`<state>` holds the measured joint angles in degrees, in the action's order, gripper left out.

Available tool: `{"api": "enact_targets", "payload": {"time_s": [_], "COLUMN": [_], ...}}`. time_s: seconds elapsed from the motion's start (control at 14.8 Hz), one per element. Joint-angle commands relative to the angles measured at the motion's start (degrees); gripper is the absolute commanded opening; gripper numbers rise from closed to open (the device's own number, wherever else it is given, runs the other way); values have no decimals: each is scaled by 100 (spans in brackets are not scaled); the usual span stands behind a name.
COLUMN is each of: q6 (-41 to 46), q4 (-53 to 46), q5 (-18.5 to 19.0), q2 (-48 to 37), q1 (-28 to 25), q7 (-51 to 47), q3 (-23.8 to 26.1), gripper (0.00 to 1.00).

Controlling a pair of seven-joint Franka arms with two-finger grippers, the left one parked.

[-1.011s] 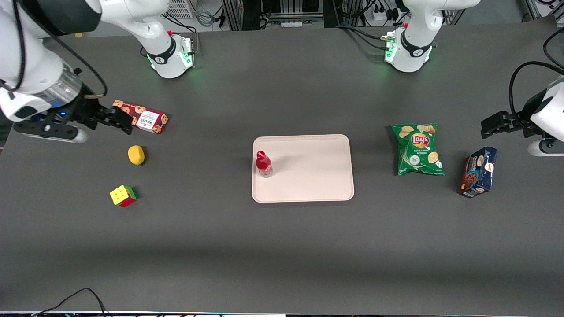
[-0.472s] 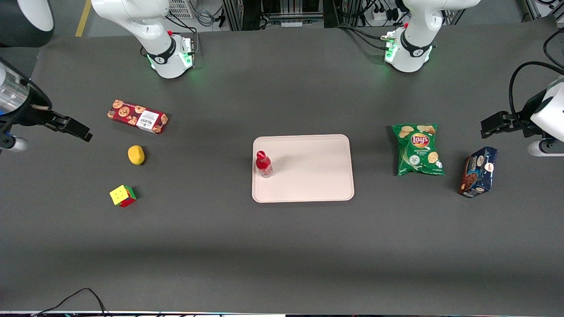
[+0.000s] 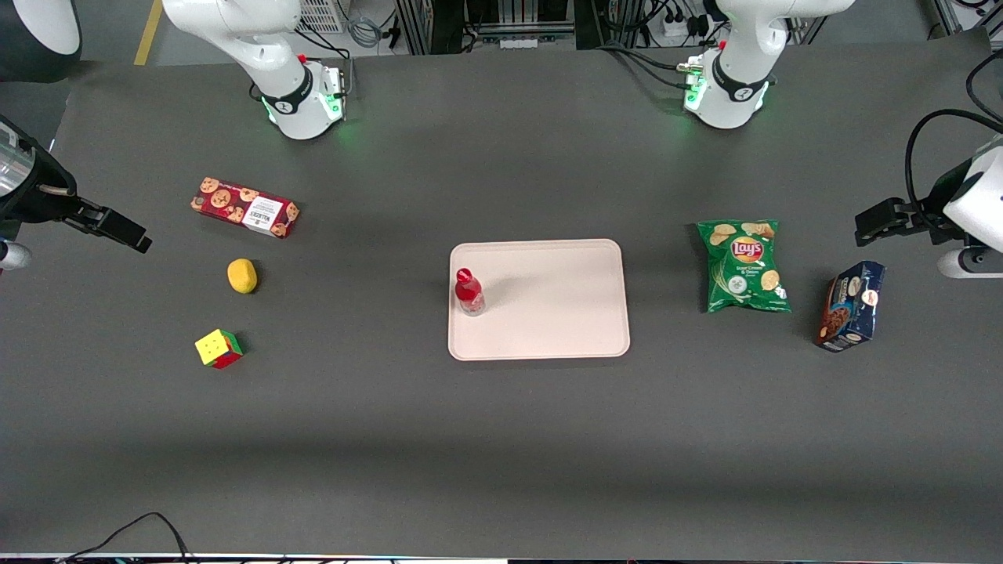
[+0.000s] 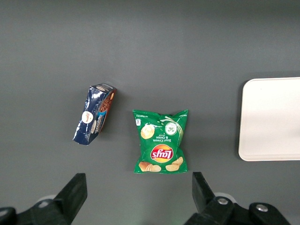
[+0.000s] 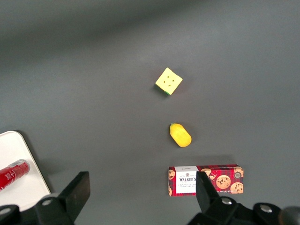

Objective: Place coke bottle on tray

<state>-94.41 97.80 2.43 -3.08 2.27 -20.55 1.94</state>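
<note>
Already the coke bottle (image 3: 468,291) stands upright on the tray (image 3: 548,313) in the front view. It sits just inside the rim at the tray's end nearer the working arm, so the task looks done. The claw (image 3: 106,225) hangs well apart from it, at the working arm's end of the bench (image 3: 501,454). A Walkers cookie box (image 3: 245,207), a yellow fruit (image 3: 242,276) and a puzzle cube (image 3: 219,348) lie between claw and tray. The main risk lies in that placement: the bottle is slim and tall and stands close to the rim. A knock to the tray or a low sweep of the arm over it would likely topple it onto the bench.

From the left wrist view only one end of the tray (image 4: 272,117) shows, with a Lay's chip bag (image 4: 160,143) and a dark blue cookie box (image 4: 93,119) lying apart from it. The bottle is out of sight there, and nothing near that end threatens it.

From the right wrist view the claw (image 5: 141,183) has its fingers spread wide with nothing between them. It is above the cookie box (image 5: 206,179), with the fruit (image 5: 180,135) and cube (image 5: 168,80) nearby. The bottle (image 5: 13,173) shows on the tray's corner (image 5: 16,145). A careless descent here could shove the box.
</note>
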Motion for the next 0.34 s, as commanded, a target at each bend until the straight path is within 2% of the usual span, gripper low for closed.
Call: {"api": "enact_targets", "payload": {"time_s": [0.0, 0.27], "q6": [63, 63], "q4": [-103, -103], "q5": [-32, -32], "q2": [0, 0], "q1": [55, 81], "q7": [95, 95], "q3": [43, 34], "gripper": [100, 100]}}
